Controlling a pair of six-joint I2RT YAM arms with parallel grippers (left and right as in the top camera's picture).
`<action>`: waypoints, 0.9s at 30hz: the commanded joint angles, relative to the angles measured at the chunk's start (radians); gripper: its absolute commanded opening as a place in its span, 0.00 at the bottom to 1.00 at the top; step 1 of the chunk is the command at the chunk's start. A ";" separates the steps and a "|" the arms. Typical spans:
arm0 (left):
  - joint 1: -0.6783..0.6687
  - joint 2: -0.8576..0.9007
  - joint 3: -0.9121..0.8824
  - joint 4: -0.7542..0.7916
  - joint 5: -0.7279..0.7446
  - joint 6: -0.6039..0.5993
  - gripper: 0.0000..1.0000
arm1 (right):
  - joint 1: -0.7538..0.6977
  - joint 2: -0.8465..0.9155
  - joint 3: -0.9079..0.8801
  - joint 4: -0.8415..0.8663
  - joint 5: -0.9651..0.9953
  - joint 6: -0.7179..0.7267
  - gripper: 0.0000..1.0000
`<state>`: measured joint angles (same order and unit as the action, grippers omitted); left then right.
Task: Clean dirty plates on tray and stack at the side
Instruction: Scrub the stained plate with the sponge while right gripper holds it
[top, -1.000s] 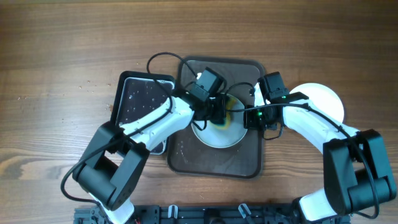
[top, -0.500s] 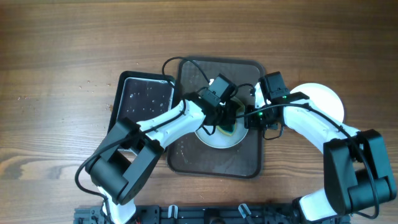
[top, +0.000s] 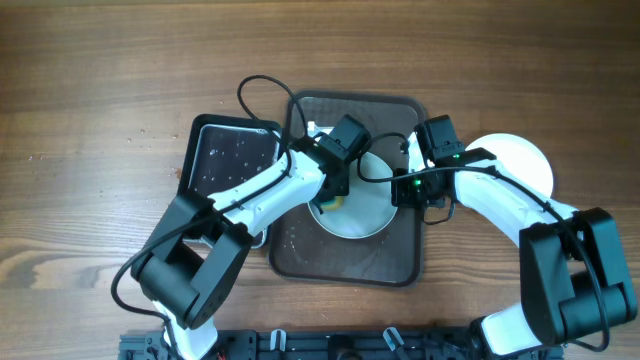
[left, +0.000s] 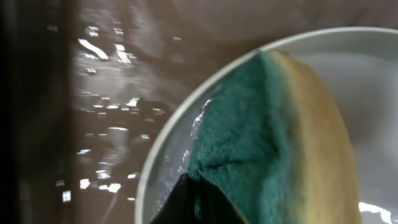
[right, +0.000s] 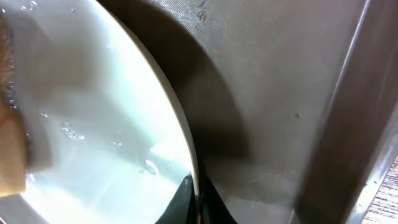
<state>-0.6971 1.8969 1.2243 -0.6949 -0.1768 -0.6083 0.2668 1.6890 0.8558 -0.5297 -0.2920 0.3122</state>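
The left gripper (left: 196, 204) is clamped tight on the green-and-yellow sponge (left: 273, 143), which lies on the left part of the plate (left: 163, 168). The right gripper (right: 194, 202), at the bottom centre of its wrist view, is closed on that plate's rim. The plate sits mid-frame on the brown tray (right: 280, 93). The wrist views show water beads and wet sheen. Only the overhead shows the black tray (top: 225, 160) at left and a second white plate (top: 520, 160) on the table (top: 100, 80) at right.
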 joint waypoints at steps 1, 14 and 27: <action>0.028 -0.040 0.013 -0.032 -0.090 -0.002 0.04 | -0.004 0.016 -0.013 -0.010 0.031 -0.021 0.04; 0.014 -0.156 0.002 -0.020 0.206 0.055 0.17 | -0.004 0.016 -0.013 -0.005 0.031 -0.021 0.04; 0.009 -0.075 -0.018 0.036 0.123 0.108 0.46 | -0.004 0.016 -0.013 -0.006 0.031 -0.021 0.04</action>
<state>-0.6827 1.8042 1.2194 -0.6643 0.0132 -0.5301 0.2668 1.6890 0.8558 -0.5301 -0.2916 0.3122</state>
